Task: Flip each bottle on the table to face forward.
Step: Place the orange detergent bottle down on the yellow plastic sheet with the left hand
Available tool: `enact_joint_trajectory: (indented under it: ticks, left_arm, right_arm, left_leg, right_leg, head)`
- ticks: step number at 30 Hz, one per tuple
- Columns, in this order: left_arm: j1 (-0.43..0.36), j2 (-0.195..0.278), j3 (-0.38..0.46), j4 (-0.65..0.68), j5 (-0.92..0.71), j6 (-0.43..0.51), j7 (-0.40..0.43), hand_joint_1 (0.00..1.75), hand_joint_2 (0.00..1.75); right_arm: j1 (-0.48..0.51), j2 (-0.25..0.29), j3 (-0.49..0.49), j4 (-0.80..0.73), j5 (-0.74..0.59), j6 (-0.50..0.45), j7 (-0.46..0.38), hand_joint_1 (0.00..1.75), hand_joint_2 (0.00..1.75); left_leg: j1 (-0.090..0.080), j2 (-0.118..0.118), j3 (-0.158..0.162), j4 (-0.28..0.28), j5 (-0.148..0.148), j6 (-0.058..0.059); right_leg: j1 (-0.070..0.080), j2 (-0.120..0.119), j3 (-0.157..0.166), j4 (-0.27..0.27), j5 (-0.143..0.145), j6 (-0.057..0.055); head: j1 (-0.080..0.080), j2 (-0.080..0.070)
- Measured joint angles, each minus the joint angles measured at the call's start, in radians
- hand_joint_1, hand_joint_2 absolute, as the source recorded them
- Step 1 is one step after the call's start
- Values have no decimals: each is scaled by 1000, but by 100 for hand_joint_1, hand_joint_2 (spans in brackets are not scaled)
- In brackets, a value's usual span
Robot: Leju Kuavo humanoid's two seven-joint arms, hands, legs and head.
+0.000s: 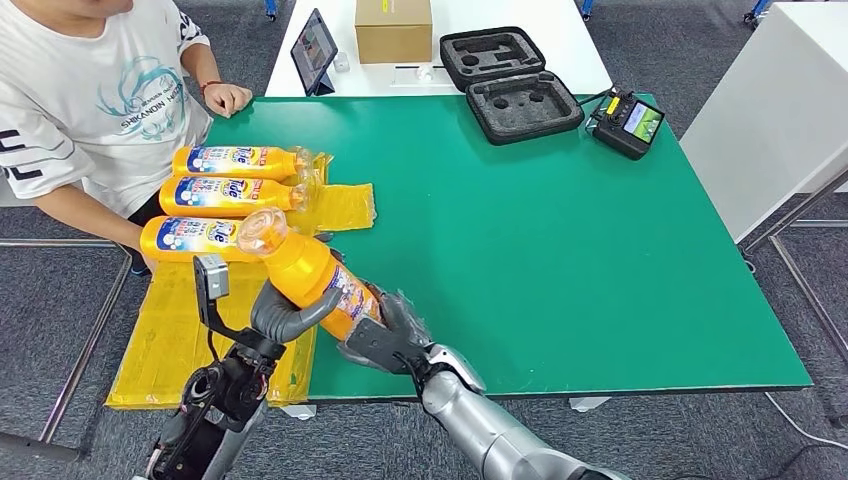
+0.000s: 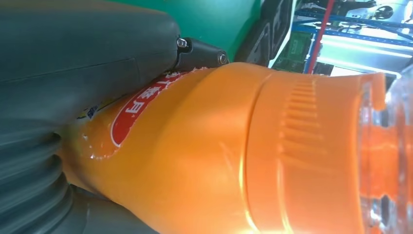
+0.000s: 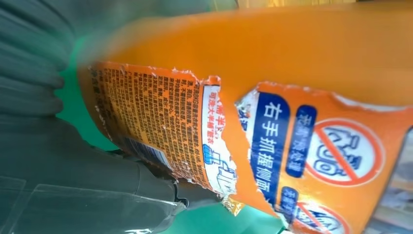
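Both robot hands grip one orange bottle [image 1: 310, 275] tilted above the green worktop [image 1: 560, 250]: left robot hand [image 1: 285, 312] near its neck, right robot hand [image 1: 385, 335] at its base. Its torn label carries Chinese print. Beyond the left robot hand lie three bottles [image 1: 235, 195], labels up

The held orange bottle [image 1: 310, 275] hides most of the left hand [image 1: 285, 312] fingers. The seated person [image 1: 90, 100] is cropped at the head view's top edge (face unseen), and the tablet [image 1: 313, 50] screen is too small to read.
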Motion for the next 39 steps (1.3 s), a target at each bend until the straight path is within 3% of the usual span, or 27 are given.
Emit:
enact_joint_trajectory:
  ticks: [5,9,13,17,19,22,26,31,37,39]
  left_arm:
    - [3,1,1,-1,4,6,1,175,175]
    - [5,2,1,-1,-1,18,-2,175,175]
    - [6,3,15,-5,-78,135,-55,175,175]
    - [12,13,77,-27,-242,332,-165,175,175]
    - [21,19,116,-50,-315,400,-201,175,175]
    - [42,25,173,-98,-401,480,-230,175,175]
    - [66,27,237,-170,-542,613,-258,175,175]
    - [55,61,306,-208,-727,768,-240,175,175]
    - [45,101,349,-210,-775,796,-224,175,175]
    - [44,105,355,-210,-775,796,-223,175,175]
  right_arm:
    - [1,3,13,0,19,-27,4,0,175]
    - [1,6,17,0,22,-38,2,0,0]
    - [8,9,22,-31,65,-149,-24,0,0]
    - [55,-7,38,-212,222,-332,16,0,0]
    - [97,-16,34,-338,316,-368,29,0,0]
    - [162,-14,1,-510,368,-376,-28,0,0]
    - [239,-2,-42,-724,285,-378,-107,0,0]
    - [282,-6,-57,-986,137,-378,-115,0,0]
    - [311,-8,-76,-1152,107,-378,-116,0,0]
    - [317,-8,-80,-1179,106,-378,-116,0,87]
  left_leg:
    - [0,0,0,0,0,0]
    - [0,0,0,0,0,0]
    - [0,0,0,0,0,0]
    - [0,1,0,0,0,0]
    - [0,0,0,0,0,0]
    - [0,0,0,0,0,0]
    - [0,0,0,0,-1,-1]
    - [0,0,0,0,-1,-1]
    - [0,0,1,0,0,-1]
    - [0,1,1,0,0,-1]
  right_leg:
    - [0,0,0,0,0,0]
    - [0,0,0,0,0,0]
    - [0,0,0,0,0,0]
    - [0,0,0,0,0,0]
    - [0,0,0,0,0,0]
    - [0,0,0,0,0,0]
    - [0,0,0,0,-1,-1]
    - [0,0,0,0,-1,0]
    - [0,0,0,0,0,-1]
    - [0,0,0,0,0,-1]
  head:
    - [0,0]
    - [0,0]
    - [0,0]
    - [0,0]
    - [0,0]
    - [0,0]
    - [0,0]
    - [1,0]
    - [0,0]
    - [1,0]
